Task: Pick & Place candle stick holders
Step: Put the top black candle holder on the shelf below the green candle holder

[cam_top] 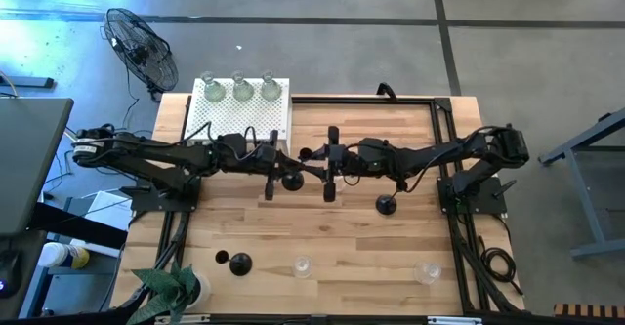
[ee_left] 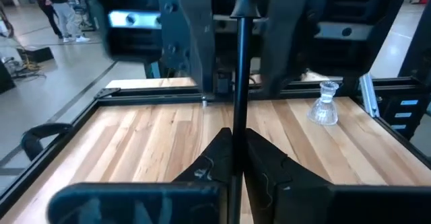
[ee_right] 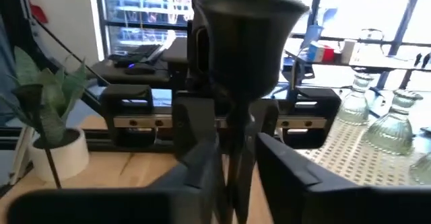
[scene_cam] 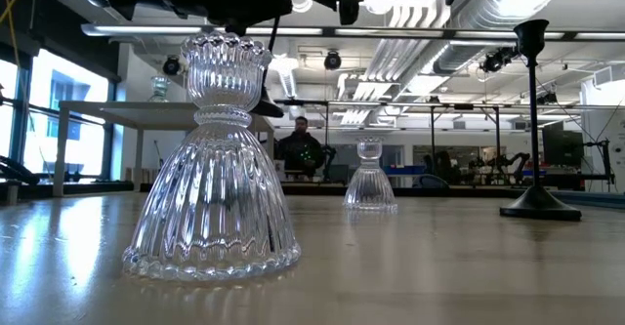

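- Left gripper: jaws clamped on black candle stick holder at its thin, rigid stem.
- Right gripper: jaws opening around the same black holder; probably bottom-heavy.

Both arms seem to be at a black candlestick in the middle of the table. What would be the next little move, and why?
Probably the right gripper letting go. The left gripper is shut on the thin stem of a black metal candle stick holder, and the right gripper is opening around the same black holder with a cup top. The left gripper has hold of it, so the right one can let go.
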Controlling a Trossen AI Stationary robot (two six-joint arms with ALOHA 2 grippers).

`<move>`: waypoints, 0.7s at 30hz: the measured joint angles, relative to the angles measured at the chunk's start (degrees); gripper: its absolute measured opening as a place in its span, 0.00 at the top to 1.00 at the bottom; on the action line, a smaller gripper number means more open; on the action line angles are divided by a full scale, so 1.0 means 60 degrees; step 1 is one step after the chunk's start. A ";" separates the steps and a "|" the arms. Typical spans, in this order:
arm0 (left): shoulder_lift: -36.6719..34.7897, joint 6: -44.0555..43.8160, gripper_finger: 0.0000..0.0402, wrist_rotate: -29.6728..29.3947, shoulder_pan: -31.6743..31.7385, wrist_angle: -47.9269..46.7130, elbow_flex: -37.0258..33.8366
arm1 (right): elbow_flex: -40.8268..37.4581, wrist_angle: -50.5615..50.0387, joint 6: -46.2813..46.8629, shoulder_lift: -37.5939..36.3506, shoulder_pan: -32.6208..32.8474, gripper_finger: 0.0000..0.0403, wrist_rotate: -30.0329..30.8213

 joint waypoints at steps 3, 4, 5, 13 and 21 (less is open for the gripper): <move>-0.0258 0.0076 0.98 -0.0111 0.0002 -0.0149 -0.0002 | -0.0001 -0.0147 -0.0053 -0.0368 0.0084 0.61 0.0405; -0.0373 0.0117 0.97 -0.0168 0.0002 -0.0295 -0.0002 | -0.0001 -0.0257 -0.0060 -0.0504 0.0088 0.57 0.0461; -0.0460 0.0165 0.96 -0.0302 0.0002 -0.0376 -0.0002 | -0.0001 -0.0337 -0.0060 -0.0655 0.0088 0.54 0.0468; -0.1810 0.0500 0.97 -0.1497 0.0002 -0.1612 -0.0002 | -0.0239 -0.2678 -0.0657 -0.2043 0.0088 0.50 0.1374; -0.4737 0.0783 0.98 -0.4931 0.0006 -0.3652 -0.0002 | -0.2040 -0.1437 -0.0621 -0.2787 -0.0318 0.92 0.1834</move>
